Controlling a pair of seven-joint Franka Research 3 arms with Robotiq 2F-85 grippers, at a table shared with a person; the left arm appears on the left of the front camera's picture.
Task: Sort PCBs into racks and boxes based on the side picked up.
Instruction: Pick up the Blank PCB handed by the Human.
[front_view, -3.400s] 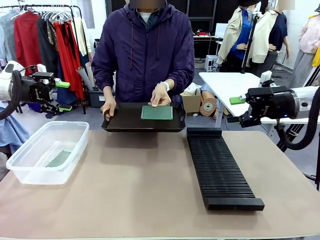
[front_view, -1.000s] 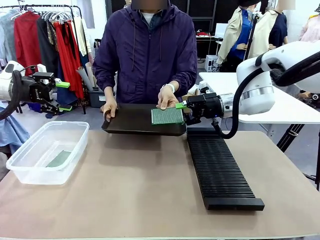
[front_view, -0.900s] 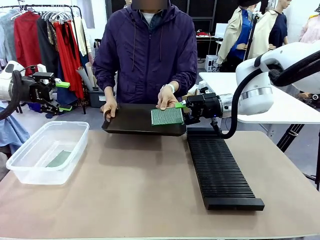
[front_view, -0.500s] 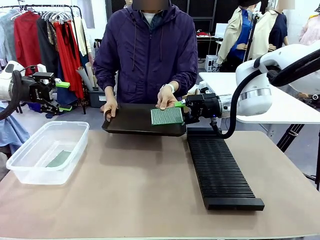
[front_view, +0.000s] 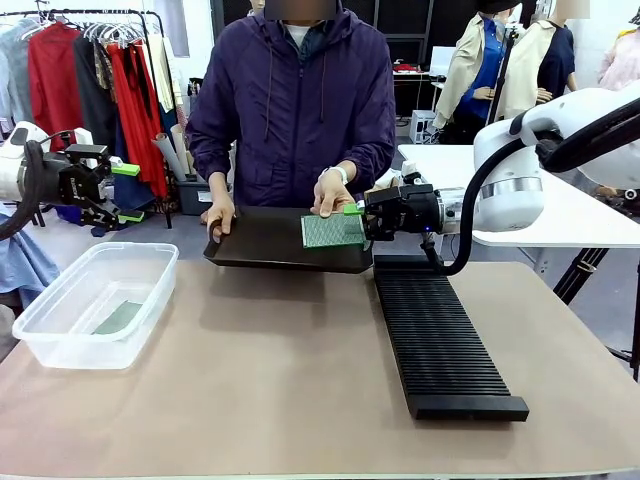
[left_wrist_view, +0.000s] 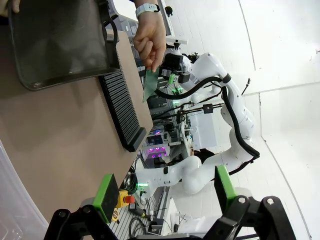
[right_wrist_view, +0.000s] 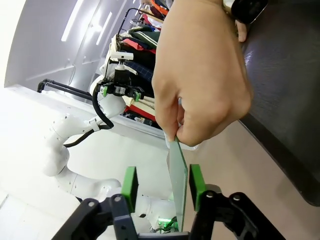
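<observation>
desk (front_view: 300, 420): matt tan, smooth | tub (front_view: 60, 350): clear glossy plastic | rack (front_view: 440, 340): matt black plastic, finely ribbed | tray (front_view: 260, 238): black, smooth, dull sheen | PCB (front_view: 330, 232): green, finely dotted face, semi-matt | jacket (front_view: 290, 110): purple cloth, slight sheen, creased

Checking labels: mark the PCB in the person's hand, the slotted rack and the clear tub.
PCB (front_view: 333, 231), front view, middle of its green face.
rack (front_view: 438, 338), front view, middle of its slotted top.
tub (front_view: 62, 352), front view, near wall.
</observation>
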